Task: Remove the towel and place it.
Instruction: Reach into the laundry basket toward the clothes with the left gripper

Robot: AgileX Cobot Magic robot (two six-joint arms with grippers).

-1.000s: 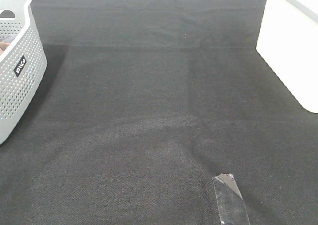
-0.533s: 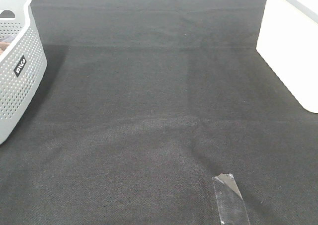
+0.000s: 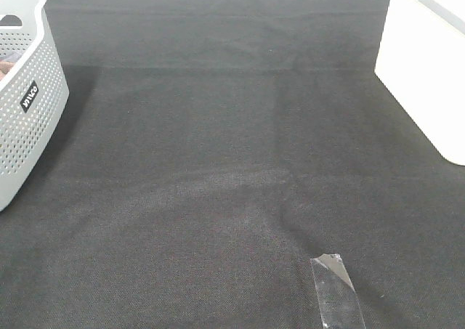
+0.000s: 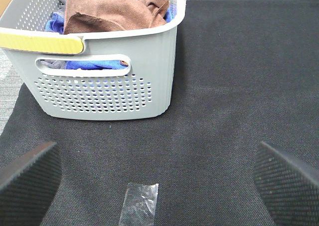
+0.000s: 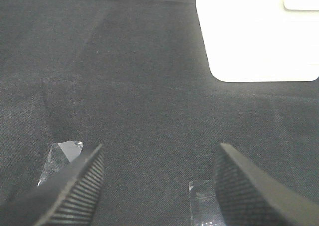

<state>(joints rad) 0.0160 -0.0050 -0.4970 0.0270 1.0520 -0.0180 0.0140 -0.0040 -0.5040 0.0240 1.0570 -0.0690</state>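
The brown towel (image 4: 112, 9) lies bunched on top of the pile inside the grey perforated basket (image 4: 109, 86), over a blue cloth (image 4: 94, 65) that shows through the handle slot. A yellow strip (image 4: 40, 42) runs along the basket's near rim.

The left gripper (image 4: 158, 181) hangs over the black table covering (image 4: 239, 86), short of the basket, with its two padded fingers (image 4: 30, 181) spread wide and nothing between them. A piece of clear tape (image 4: 141, 203) is stuck to the cloth below it.

The right gripper (image 5: 159, 186) is well away from the basket, near a white box (image 5: 259, 36). Its jaws are also apart and empty, above two more bits of clear tape (image 5: 60, 158).

From the high camera, neither arm is in view. It shows only the basket (image 3: 29, 118) at the left edge, the white box (image 3: 421, 75) at the right, and a strip of tape (image 3: 336, 291) near the front. Compared with a second ago, nothing there has moved: basket, box and tape sit exactly where they were, and the covering's wrinkles look the same.
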